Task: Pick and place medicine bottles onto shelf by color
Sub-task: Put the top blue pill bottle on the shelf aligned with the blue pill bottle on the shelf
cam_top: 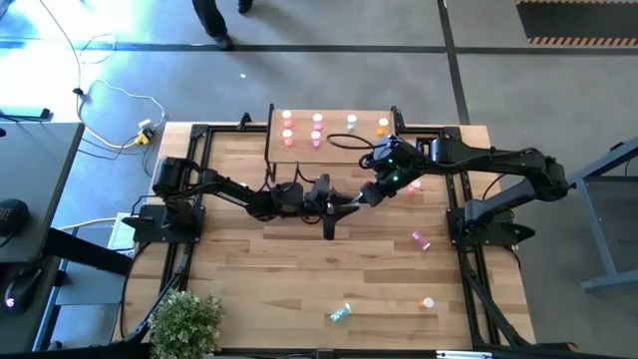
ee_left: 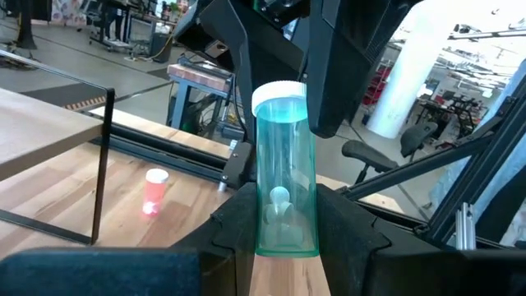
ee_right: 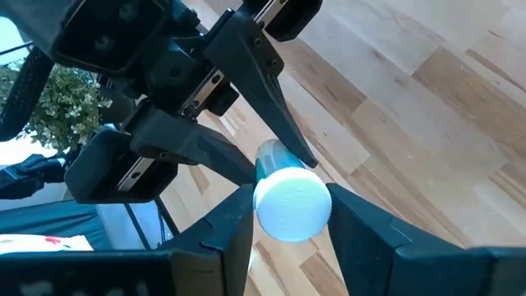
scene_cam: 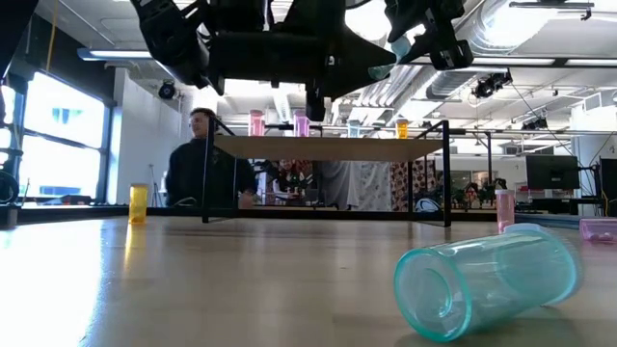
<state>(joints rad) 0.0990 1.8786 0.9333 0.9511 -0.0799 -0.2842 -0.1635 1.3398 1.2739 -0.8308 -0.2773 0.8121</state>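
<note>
Bridging both end effectors: teal bottle [ee_left: 284,168], base pinched by left end effector [ee_left: 283,226], cap between right end effector [ee_right: 292,215] fingers; shelf [cam_top: 329,140] lies beyond right's.

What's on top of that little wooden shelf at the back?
The shelf carries small bottles: pink ones at one end, a teal one, an orange one. The right gripper and its arm cover the corner nearest them.

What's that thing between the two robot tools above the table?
A white-capped teal bottle: the left tool grips its base, the right tool its cap end, shown in both wrist views.
</note>
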